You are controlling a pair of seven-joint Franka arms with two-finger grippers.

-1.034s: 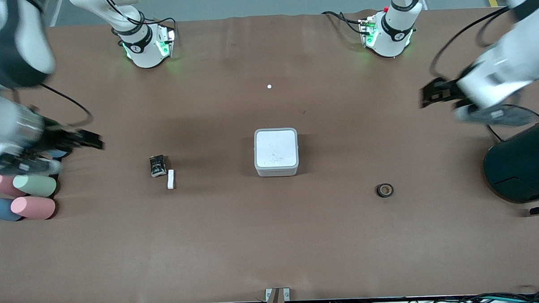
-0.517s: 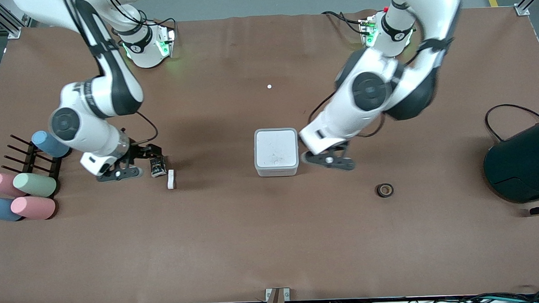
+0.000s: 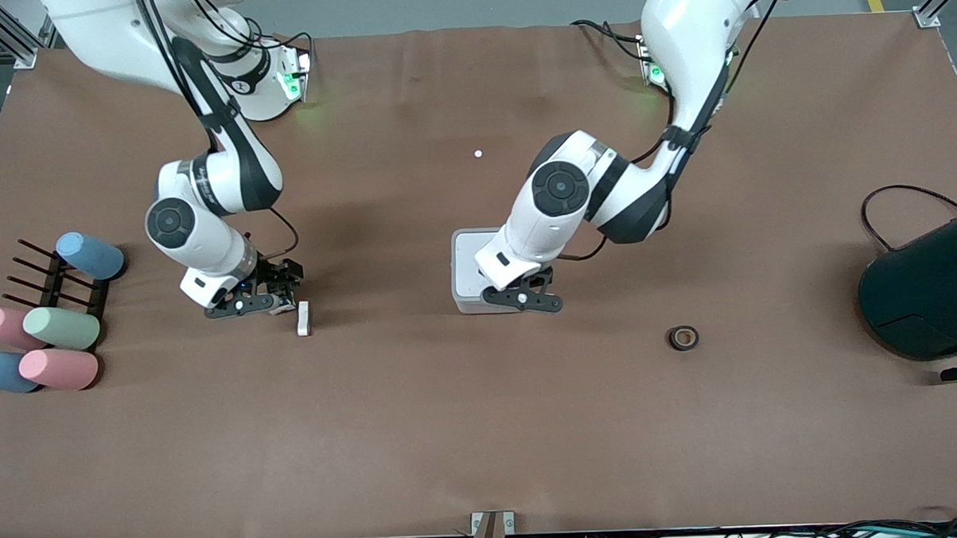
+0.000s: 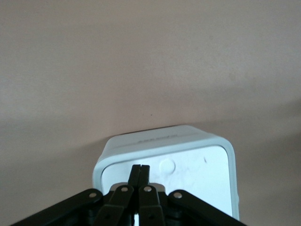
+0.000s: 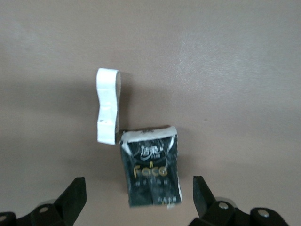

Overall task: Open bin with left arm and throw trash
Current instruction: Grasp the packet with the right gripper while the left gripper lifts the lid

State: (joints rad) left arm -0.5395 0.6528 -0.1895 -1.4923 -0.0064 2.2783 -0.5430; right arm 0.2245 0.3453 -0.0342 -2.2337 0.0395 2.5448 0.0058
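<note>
We see the left gripper (image 3: 522, 296), fingers pressed together, now over the closed bin (image 3: 467, 271) at mid-table, having moved in from beside it. The right gripper (image 3: 276, 296), spread wide, has closed in over the black wrapper (image 5: 151, 165), beside the white bar (image 3: 303, 317).

Bin (image 3: 466, 261): sat mid-table, lid down, under my left gripper (image 4: 139, 170).
Wrapper (image 5: 150, 173): lay toward my right arm's end, under my right gripper (image 5: 138, 200).
Bar (image 3: 303, 317): lay just beside the wrapper.
Tape ring (image 3: 684, 338): lay nearer the front camera than the bin, toward my left arm's end.
</note>
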